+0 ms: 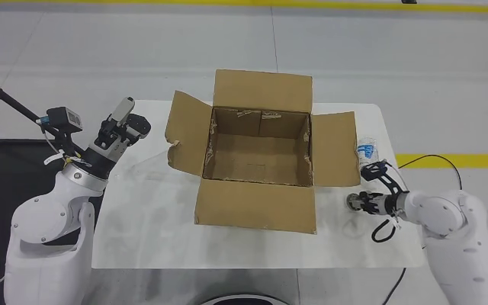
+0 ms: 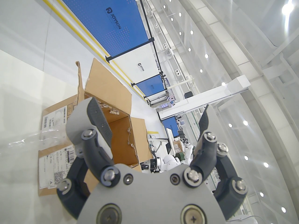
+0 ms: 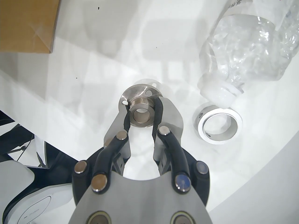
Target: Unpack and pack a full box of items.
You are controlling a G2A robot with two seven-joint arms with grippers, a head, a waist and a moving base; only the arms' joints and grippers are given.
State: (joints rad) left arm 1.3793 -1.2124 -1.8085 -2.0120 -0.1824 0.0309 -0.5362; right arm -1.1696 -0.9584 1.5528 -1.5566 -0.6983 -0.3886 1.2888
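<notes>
An open cardboard box (image 1: 259, 156) stands in the middle of the white table (image 1: 145, 229), all flaps spread, its inside bare. My right gripper (image 3: 141, 114) is shut on a small metal flanged bushing (image 3: 140, 108) just right of the box's front flap, low over the table; in the top view this gripper (image 1: 357, 202) is near the right edge. A clear plastic bottle (image 3: 247, 47) lies on its side beside it, with a silver metal ring (image 3: 217, 126) at its cap. My left gripper (image 2: 149, 115) hangs open and empty left of the box, raised off the table (image 1: 122, 126).
A crumpled piece of clear plastic film (image 2: 35, 138) lies on the table by the box's left flap. The bottle (image 1: 367, 150) rests close to the table's right edge. Black cables hang off the right arm near the table corner (image 1: 385, 229).
</notes>
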